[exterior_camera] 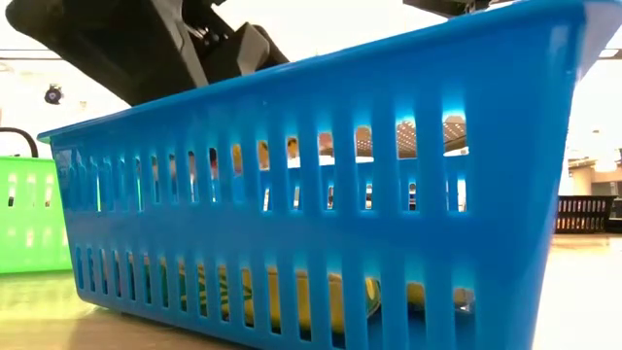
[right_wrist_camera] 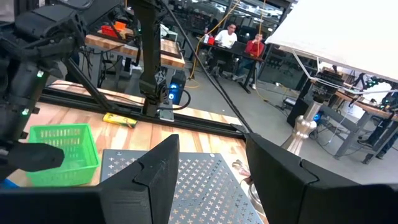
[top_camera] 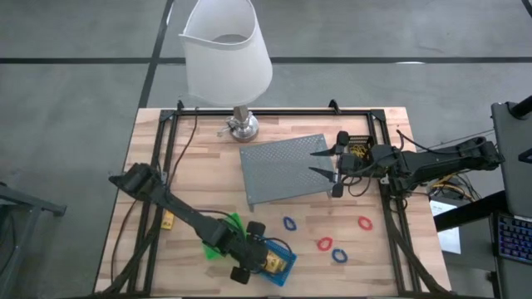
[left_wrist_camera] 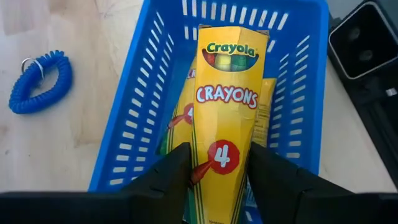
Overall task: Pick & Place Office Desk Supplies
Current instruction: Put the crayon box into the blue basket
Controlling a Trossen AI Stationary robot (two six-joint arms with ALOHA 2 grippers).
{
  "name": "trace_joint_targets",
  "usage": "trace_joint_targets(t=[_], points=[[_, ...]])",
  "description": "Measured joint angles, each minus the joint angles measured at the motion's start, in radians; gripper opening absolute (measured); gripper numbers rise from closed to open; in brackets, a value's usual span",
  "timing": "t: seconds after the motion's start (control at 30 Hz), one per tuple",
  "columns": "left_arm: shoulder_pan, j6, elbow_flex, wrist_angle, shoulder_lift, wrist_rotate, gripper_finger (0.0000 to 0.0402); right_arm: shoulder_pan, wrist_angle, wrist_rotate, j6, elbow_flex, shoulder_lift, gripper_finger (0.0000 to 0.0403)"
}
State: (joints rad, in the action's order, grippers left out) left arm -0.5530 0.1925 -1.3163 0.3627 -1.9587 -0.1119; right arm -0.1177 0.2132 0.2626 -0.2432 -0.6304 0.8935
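- Blue bin [exterior_camera: 321, 194] sits nearest, filling the low view; yellow boxes show through its bottom slots, green bin [exterior_camera: 29, 214] just beside it.
- Left tool [left_wrist_camera: 217, 168] hangs over the blue bin [left_wrist_camera: 149, 93], fingers closed on an upright yellow crayon box [left_wrist_camera: 227, 106]; more crayon boxes lie in the bin under it.
- Step, as I read it: dropping this box into the bin. Do it well by lowering until the box end is below the rim, keeping it centred between the slotted walls, then opening just enough to release, so it lands flat on the others.
- Risk: box is tall, could catch the rim or tip out if let go high.
- Blue bin [top_camera: 278, 262] is near the desk [top_camera: 208, 174] front edge, green bin [top_camera: 224, 237] touching or just beside; little side room, so leaving straight up looks safest.
- Blue coil loop [left_wrist_camera: 40, 81] lies on the desk just beside the bin; red and blue loops [top_camera: 324, 243] lie loose toward the right, well apart from it.
- One more yellow crayon box [top_camera: 168, 220] lies by the left arm's frame.
- Right tool [top_camera: 328, 162] waits over the grey tray [top_camera: 278, 170] edge, fingers part open, empty; black bin [top_camera: 359, 148] beside it; lamp [top_camera: 229, 50] at back.
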Motion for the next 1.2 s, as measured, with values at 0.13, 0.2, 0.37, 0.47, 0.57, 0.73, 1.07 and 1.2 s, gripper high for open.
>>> trace_joint_targets(t=[0.13,0.2,0.37,0.47,0.57,0.73,1.07,1.2], points=[[0.003,-0.013,0.000,0.001,-0.004,0.008,0.0155,0.000,0.000,0.000,0.000,0.000,0.000,0.0185],[0.006,-0.016,0.000,0.000,-0.004,0.008,0.0155,0.000,0.000,0.000,0.000,0.000,0.000,0.0185],[0.008,-0.015,0.023,-0.002,-0.004,0.008,0.0155,0.000,0.000,0.000,0.000,0.000,0.000,0.0185],[0.008,-0.010,0.052,-0.022,-0.004,0.009,0.0155,0.000,0.000,0.000,0.000,0.000,0.000,0.0185],[0.009,-0.004,0.066,-0.033,-0.004,0.008,0.0155,0.000,0.000,0.000,0.000,0.000,0.000,0.0185],[0.010,-0.005,0.065,-0.037,-0.004,0.008,0.0155,0.000,0.000,0.000,0.000,0.000,0.000,0.0185],[0.011,-0.034,0.058,-0.063,-0.003,0.008,0.0160,0.000,0.000,0.000,0.000,0.000,0.000,0.0185],[0.011,-0.045,0.057,-0.060,-0.003,0.008,0.0174,0.000,0.000,0.000,0.000,0.000,0.000,0.0185]])
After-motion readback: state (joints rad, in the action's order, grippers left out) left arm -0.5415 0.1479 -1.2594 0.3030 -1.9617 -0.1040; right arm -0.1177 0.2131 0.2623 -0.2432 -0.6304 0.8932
